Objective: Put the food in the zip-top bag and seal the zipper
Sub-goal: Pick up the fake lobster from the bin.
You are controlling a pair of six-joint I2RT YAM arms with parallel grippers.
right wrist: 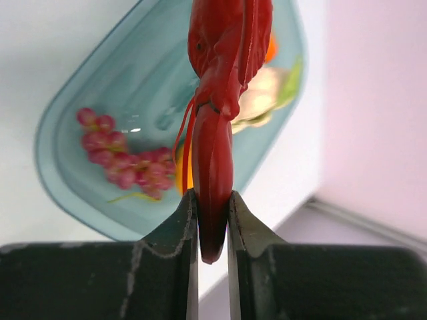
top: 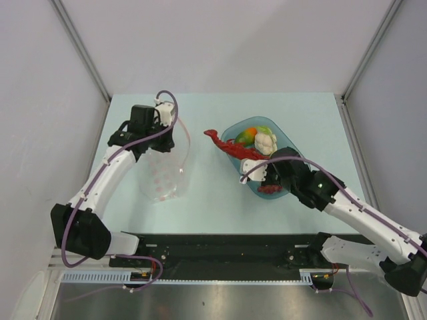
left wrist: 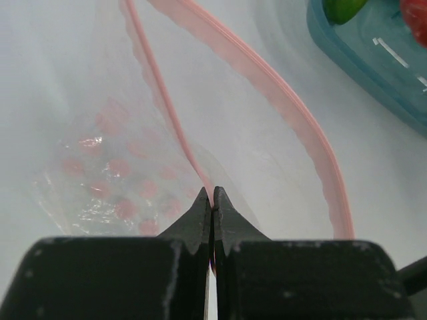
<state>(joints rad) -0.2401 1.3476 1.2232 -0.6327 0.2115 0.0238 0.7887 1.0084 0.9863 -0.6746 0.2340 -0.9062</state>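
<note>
**benchrat:** so what does the lobster [top: 230, 145] look like here, and where's it at?

**yam_fan:** glossy bright red, long and skinny, with thin feelers curling off the head. The right gripper [right wrist: 212, 200] has both fingers clamped on one end of it. That end is sandwiched right between the tips, and the rest of the body sticks straight out past them over the bowl [top: 283, 130]. From the top camera its far end pokes out beyond the bowl's left rim, around the middle of the desk [top: 220, 213]. Can't tell if it touches the rim

**benchrat:** counts?

**yam_fan:** one lobster, and one translucent blue bowl on the right half of the desk. In the bowl: one white cauliflower [top: 267, 142], one green-orange piece [top: 247, 137], one dark red clump [right wrist: 127, 157]. Something orange is tucked behind the lobster too, but it's too hidden to count. One zip-top bag [top: 163, 177], clear with pink dots, hanging floppy from the left gripper over the left half of the desk

**benchrat:** and the other arm?

**yam_fan:** left gripper [left wrist: 211, 197] is pinched closed on the zipper [left wrist: 293, 120], with the pink strip running in between its tips. The bag's mouth gapes in a loop beyond them
</note>
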